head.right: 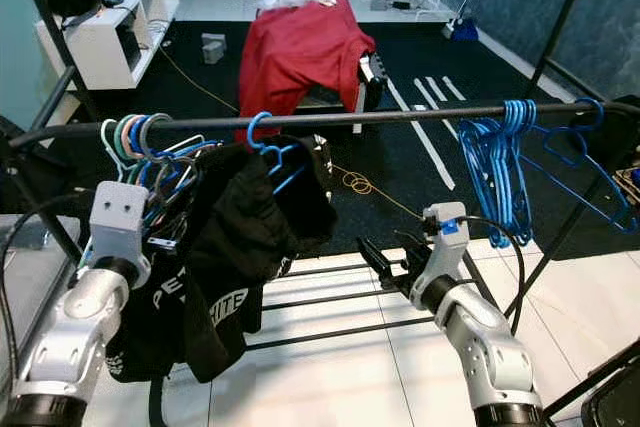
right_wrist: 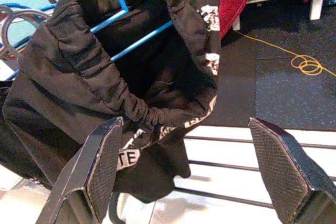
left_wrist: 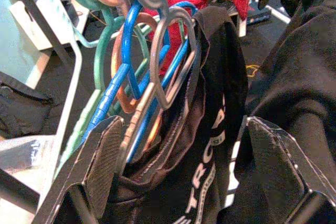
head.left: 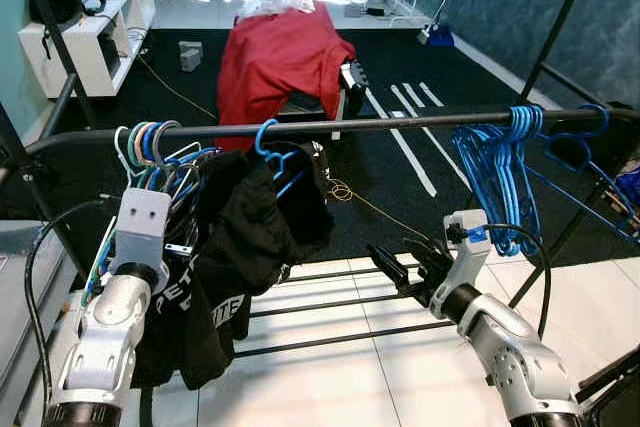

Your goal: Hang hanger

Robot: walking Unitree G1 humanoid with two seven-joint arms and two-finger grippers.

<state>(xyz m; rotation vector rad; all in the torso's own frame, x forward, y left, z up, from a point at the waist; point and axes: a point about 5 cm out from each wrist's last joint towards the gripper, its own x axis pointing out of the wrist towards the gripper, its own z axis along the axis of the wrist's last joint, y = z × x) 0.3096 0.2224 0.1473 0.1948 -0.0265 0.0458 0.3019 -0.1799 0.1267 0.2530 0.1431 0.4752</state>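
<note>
A blue hanger (head.left: 272, 152) carrying a black printed garment (head.left: 255, 232) hangs by its hook on the black rail (head.left: 400, 124). My left gripper (left_wrist: 184, 182) is open, close against the garment's left side and a bunch of coloured hangers (head.left: 150, 142) on the rail. Its left finger (left_wrist: 102, 161) sits by those hangers and the right finger (left_wrist: 275, 161) by the black cloth. To the right of the garment and lower down, my right gripper (head.left: 405, 262) is open and apart from the cloth. The garment's gathered opening (right_wrist: 152, 77) faces it.
Several blue hangers (head.left: 500, 172) hang in a bunch at the rail's right end. The rack's lower bars (head.left: 330, 302) cross the white tile floor. Behind stand a table draped in red cloth (head.left: 280, 52) and a white shelf (head.left: 90, 37). A yellow cable (head.left: 345, 192) lies on the dark carpet.
</note>
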